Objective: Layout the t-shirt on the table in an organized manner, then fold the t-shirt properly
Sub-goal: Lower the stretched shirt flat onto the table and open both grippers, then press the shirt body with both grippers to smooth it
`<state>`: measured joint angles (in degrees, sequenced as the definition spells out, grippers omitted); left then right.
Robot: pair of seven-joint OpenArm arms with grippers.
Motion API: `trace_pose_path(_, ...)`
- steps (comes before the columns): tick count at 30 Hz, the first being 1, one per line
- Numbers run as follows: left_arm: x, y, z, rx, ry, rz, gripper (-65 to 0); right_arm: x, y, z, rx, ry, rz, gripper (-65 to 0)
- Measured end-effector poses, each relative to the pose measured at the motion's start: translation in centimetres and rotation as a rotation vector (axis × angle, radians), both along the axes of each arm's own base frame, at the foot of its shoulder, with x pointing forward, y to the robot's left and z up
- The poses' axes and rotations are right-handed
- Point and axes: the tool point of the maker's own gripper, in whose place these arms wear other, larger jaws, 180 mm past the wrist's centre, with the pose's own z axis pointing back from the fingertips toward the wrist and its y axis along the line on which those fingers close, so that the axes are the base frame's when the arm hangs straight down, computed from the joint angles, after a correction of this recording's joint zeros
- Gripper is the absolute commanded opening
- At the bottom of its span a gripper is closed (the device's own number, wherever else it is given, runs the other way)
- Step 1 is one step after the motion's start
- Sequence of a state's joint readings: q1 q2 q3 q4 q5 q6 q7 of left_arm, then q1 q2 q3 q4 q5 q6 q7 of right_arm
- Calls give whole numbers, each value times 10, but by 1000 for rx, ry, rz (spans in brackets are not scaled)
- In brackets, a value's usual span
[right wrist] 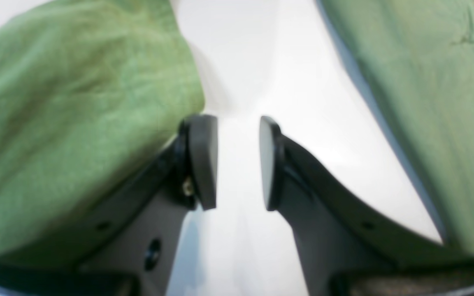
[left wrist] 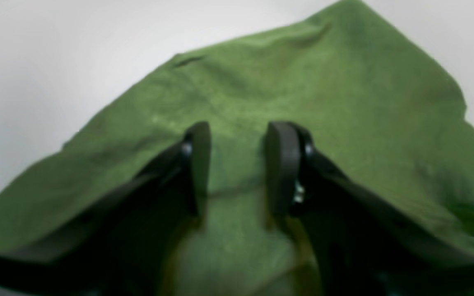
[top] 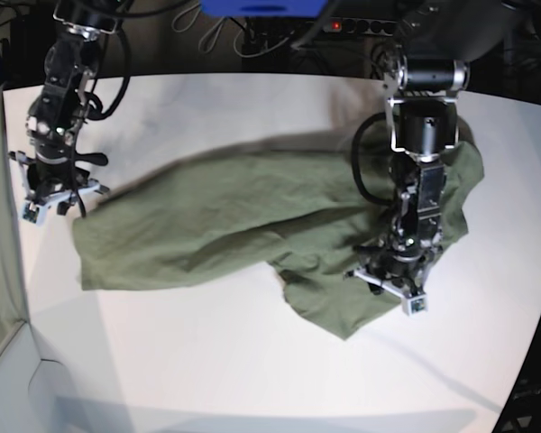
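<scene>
The near part of the table (top: 252,370) lies bare and white, with a curved edge at the lower right. The shirt (top: 252,225) lies spread and rumpled across the middle of the table, running from the left side to the right, with a flap hanging toward the near edge at the centre right.

The left gripper (top: 392,280) stands over that right part of the shirt, its arm coming down from the far side and covering some of the cloth in the base view. In the left wrist view its fingers (left wrist: 280,164) stand apart with a moderate gap, green cloth (left wrist: 303,94) showing between and beyond them; nothing is pinched between them, though whether the tips touch the cloth cannot be told.

The right gripper (top: 54,194) is at the shirt's left end, just off its corner, near the left edge of the table. In the right wrist view its fingers (right wrist: 202,160) are also parted with a moderate gap, bare table (right wrist: 241,61) between them and the shirt (right wrist: 56,102) to the left and a separate green cloth beyond the table's edge to the right; they hold nothing.

Beyond the far edge, dark cables (top: 225,36) and a power strip (top: 361,25) lie in shadow.
</scene>
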<state>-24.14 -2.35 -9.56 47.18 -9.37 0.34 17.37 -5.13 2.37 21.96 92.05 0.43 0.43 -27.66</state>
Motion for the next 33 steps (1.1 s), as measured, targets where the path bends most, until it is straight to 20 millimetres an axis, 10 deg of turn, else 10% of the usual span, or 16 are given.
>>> trace_pose_path(14,-12,100,-16,154,-28,102,-425,4,-10,8,-39,-4,13,-468)
trace_pose_path(22,-25,116,-3,180,-37,108,-425,15,18,0,-23,10,95,-465)
trace_pose_path(33,-32,86,49,45,-165,77,-425,21,60,-8,19,25,267,-457)
